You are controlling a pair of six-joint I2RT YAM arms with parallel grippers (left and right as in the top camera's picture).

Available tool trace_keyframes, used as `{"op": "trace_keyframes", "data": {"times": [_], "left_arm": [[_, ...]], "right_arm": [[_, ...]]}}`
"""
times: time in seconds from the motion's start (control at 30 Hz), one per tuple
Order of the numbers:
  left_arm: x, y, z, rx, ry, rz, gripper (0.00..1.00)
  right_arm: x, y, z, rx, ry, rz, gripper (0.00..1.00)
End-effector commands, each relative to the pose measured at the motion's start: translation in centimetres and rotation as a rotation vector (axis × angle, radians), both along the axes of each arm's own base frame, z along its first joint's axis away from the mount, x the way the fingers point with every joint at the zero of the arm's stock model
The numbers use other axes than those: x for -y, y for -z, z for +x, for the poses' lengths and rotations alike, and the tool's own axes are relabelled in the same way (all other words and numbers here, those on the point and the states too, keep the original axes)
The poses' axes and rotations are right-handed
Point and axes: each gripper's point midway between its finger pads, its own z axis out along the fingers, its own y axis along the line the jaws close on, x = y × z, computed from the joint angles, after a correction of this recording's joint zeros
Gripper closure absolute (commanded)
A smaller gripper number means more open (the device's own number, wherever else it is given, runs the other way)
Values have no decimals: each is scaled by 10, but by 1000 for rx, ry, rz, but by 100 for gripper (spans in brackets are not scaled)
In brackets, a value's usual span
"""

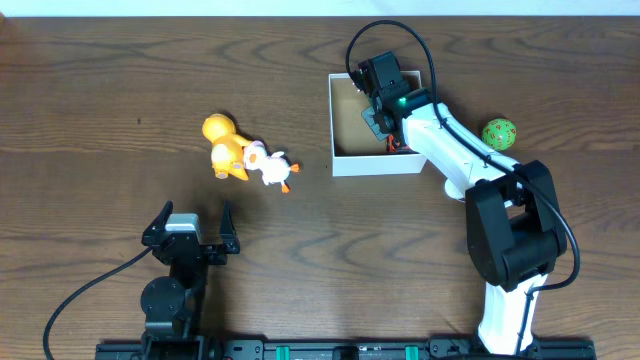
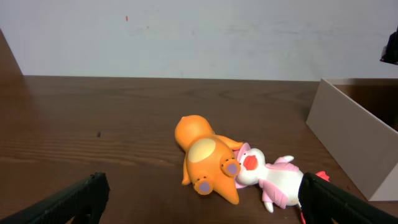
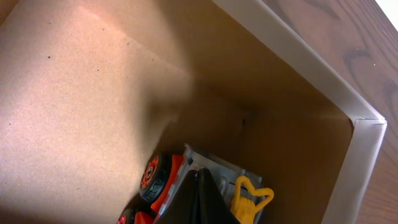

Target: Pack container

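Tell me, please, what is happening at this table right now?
The right gripper is down inside the container, jaws shut, right beside a red-wheeled toy lying on the box floor; no grip on it shows. The left gripper sits open near the front of the table, facing an orange toy and a white toy that lie touching each other, not yet packed. A green ball lies to the right of the container.
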Motion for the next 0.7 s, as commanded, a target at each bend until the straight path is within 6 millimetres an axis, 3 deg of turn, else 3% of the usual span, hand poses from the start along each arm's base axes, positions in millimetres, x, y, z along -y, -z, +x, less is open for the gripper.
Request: {"op": "trace_keyframes", "data": {"times": [0.0, 0.13, 0.23, 0.3, 0.37, 0.53, 0.67], "left_arm": [[-3, 16, -1, -53, -13, 17, 2], [-3, 16, -1, -53, -13, 17, 2], [-3, 16, -1, -53, -13, 17, 2], [-3, 16, -1, -53, -13, 17, 2], [-3, 16, -1, -53, -13, 17, 2], [-3, 16, -1, -53, -13, 17, 2], [-3, 16, -1, -53, -13, 17, 2]], "right_arm": [[6, -6, 7, 26, 33, -11, 99], [3, -11, 9, 38, 57, 20, 99], [-5, -21, 9, 43, 46, 57, 77], [-12, -34, 9, 56, 37, 88, 57], [-18, -48, 8, 79, 25, 105, 44], [-24, -97, 6, 174, 78, 197, 37], [1, -140, -3, 233, 225, 314, 34]]}}
